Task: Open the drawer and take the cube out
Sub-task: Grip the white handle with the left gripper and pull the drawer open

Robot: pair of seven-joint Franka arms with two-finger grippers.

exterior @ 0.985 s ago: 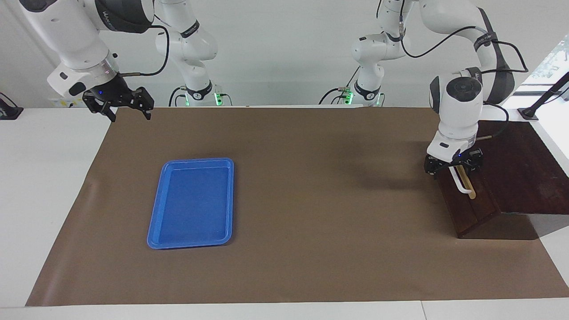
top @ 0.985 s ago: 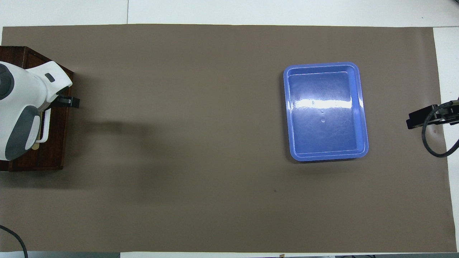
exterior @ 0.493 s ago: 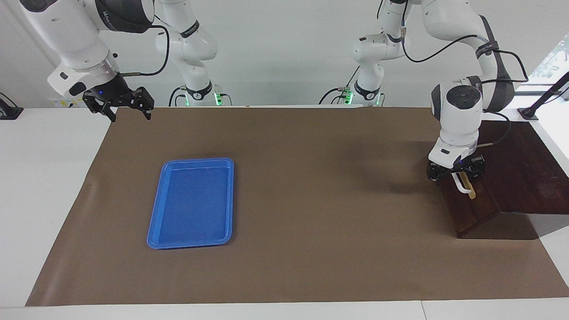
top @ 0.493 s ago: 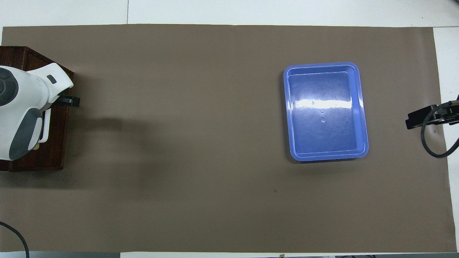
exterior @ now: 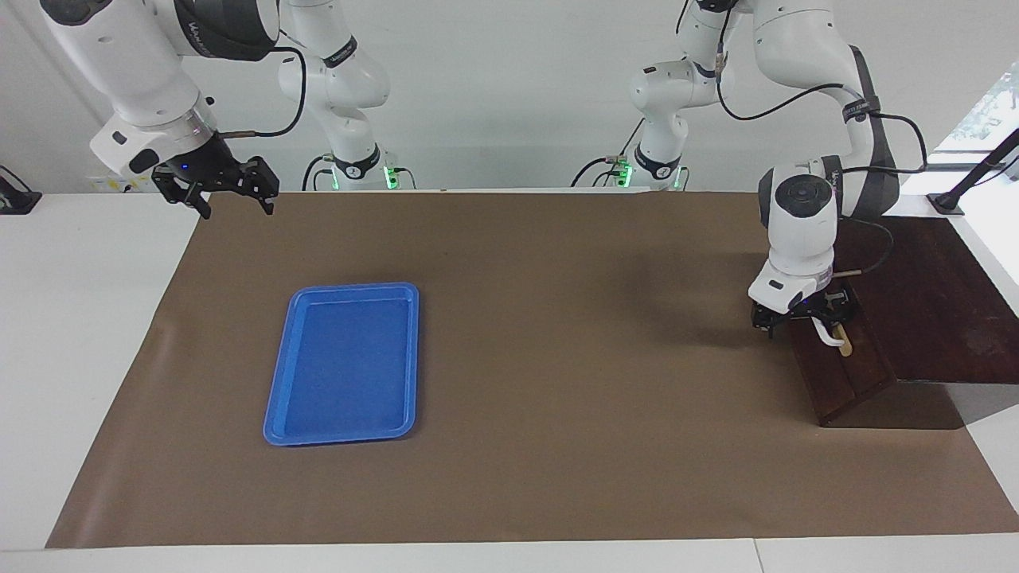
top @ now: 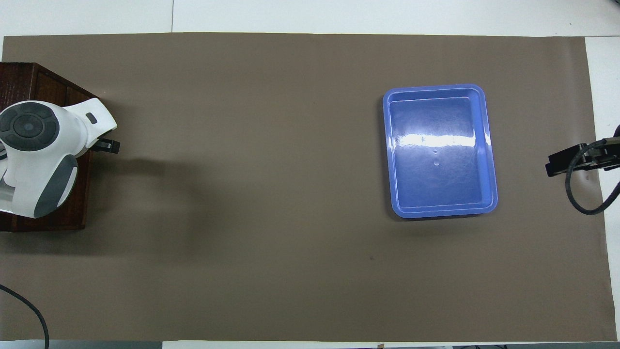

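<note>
Left claw (exterior: 804, 320) at drawer (exterior: 844, 370) handle (not gripping)

Drawer (exterior: 842, 378): dark brown front, white bar handle (exterior: 828, 335) on a tan strip. Tray (exterior: 344, 364): plain blue (glossy in the overhead view). Table cover (exterior: 557, 358): plain brown, white worktop at its edges.

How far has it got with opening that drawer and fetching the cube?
Only just started. The drawer looks shut: no pale interior shows and no cube is visible. In hand: the left gripper is at the drawer's white handle. The right gripper waits, open, over the table cover's edge, away from the blue tray. Left: pull the drawer open and lift the cube out.
</note>
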